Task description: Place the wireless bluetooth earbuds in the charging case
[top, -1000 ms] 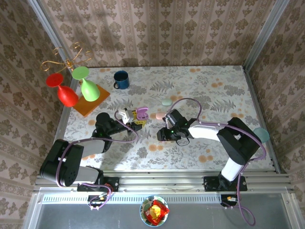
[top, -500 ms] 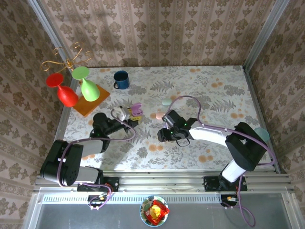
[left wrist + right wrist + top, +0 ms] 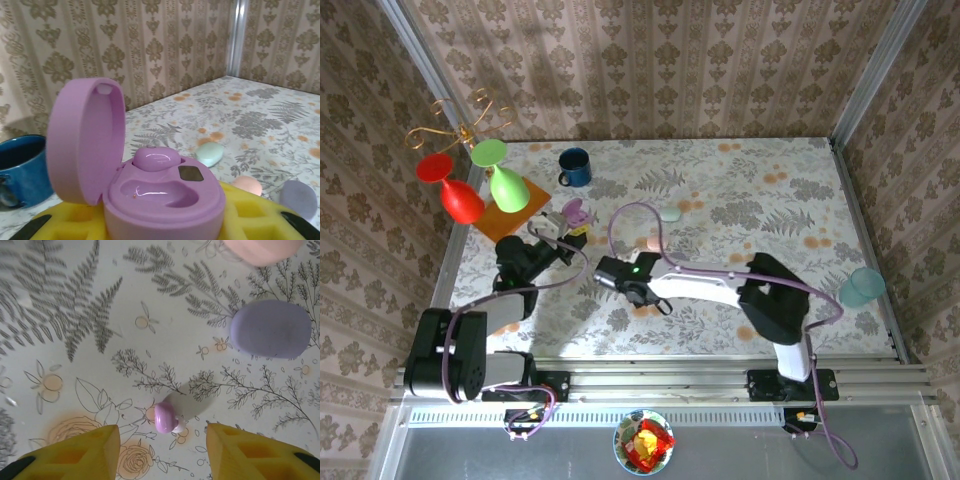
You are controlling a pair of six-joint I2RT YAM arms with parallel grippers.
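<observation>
While left fingers (image 3: pixel 60 224) pinch open charging case (image 3: pixel 160 200) with seated bud (image 3: pixel 152 159), right fingers (image 3: pixel 85 452) hang spread astride loose purple earbud (image 3: pixel 165 417) on tabletop (image 3: pixel 75 315) near closed lilac case (image 3: pixel 272 329). Best: centre, lower to tabletop, close gently — round earbud likely squirts sideways.

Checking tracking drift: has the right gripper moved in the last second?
Yes. The right gripper has turned: its fingers sat below the mint case, and now they are still roughly there.
</observation>
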